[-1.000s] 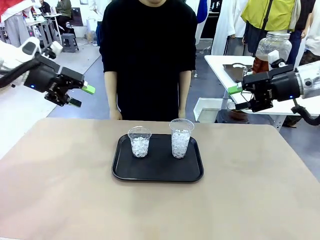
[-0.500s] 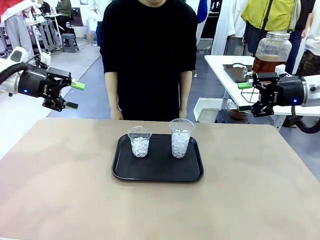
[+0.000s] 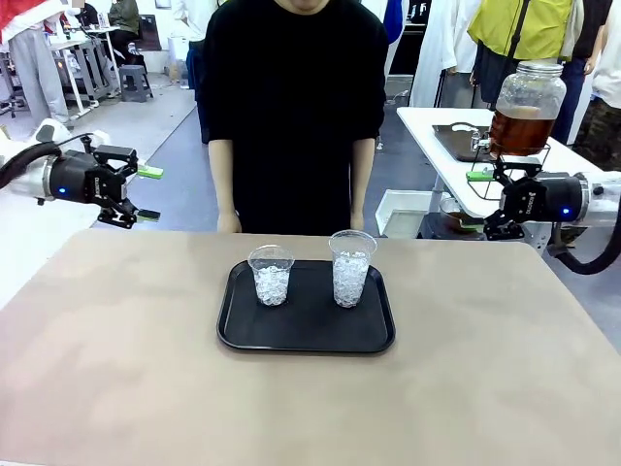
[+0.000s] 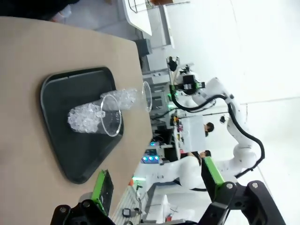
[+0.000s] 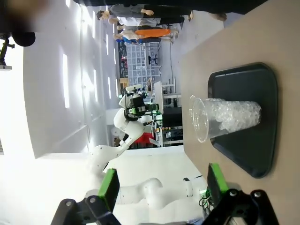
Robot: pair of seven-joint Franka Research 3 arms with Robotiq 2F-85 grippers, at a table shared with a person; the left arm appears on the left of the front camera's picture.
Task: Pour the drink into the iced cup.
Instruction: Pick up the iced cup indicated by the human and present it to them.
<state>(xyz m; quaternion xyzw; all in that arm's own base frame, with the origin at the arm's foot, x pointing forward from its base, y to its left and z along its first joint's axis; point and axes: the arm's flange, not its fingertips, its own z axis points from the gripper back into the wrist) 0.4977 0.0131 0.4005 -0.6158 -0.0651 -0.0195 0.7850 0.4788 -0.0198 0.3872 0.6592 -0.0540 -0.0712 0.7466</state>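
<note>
Front view: left claw [image 3: 147,194], right claw [image 3: 473,201] both hanging released; two clear ice-filled plastic cups [image 3: 350,269] sitting close on black tray [image 3: 306,337], so pouring risks toppling one.

The surface [image 3: 116,369] is smooth, matt tan. The tray [image 3: 306,337] is black plastic with a dull sheen. The short cup [image 3: 271,275] and tall cup [image 3: 351,267] are clear, glossy plastic.
</note>
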